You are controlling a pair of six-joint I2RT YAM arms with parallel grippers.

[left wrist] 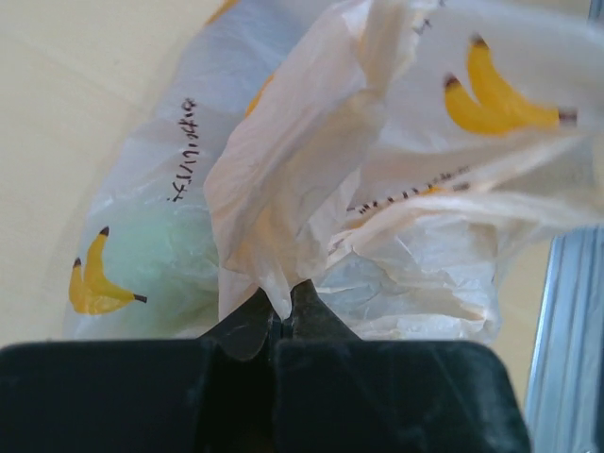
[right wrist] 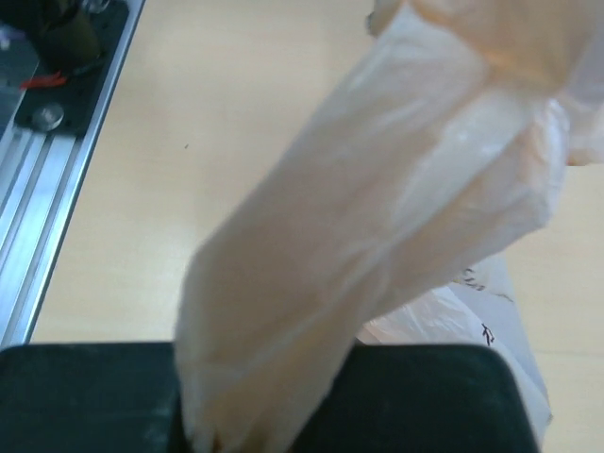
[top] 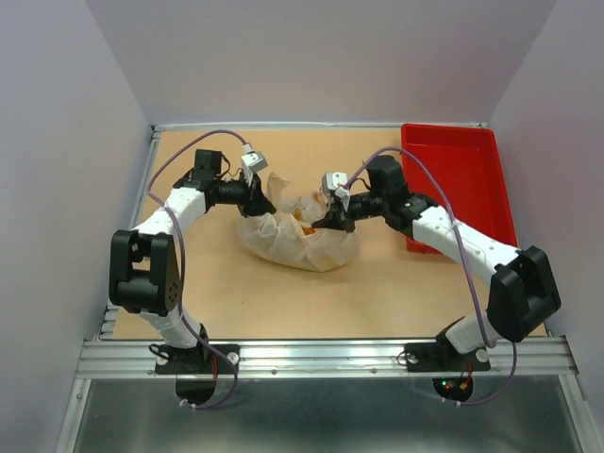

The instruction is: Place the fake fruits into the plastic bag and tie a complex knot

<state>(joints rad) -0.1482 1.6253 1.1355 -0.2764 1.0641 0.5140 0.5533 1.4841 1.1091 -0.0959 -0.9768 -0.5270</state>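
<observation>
The plastic bag [top: 294,241] lies crumpled at mid-table, whitish with yellow banana prints [left wrist: 495,94]. An orange bit of fake fruit [top: 305,219] shows at its mouth, and a green piece [left wrist: 156,250] shows faintly through the plastic. The other fruits are hidden. My left gripper [top: 264,200] is shut on a bunched handle [left wrist: 293,170] at the bag's left top, pinched at the fingertips [left wrist: 281,311]. My right gripper [top: 327,223] is at the bag's right top, and a broad handle strip [right wrist: 377,217] runs taut into its jaws, covering the fingertips. No knot shows.
A red tray [top: 453,179] stands at the back right, close behind my right arm. The aluminium rail [top: 321,357] runs along the table's near edge. It also shows in the right wrist view [right wrist: 38,217].
</observation>
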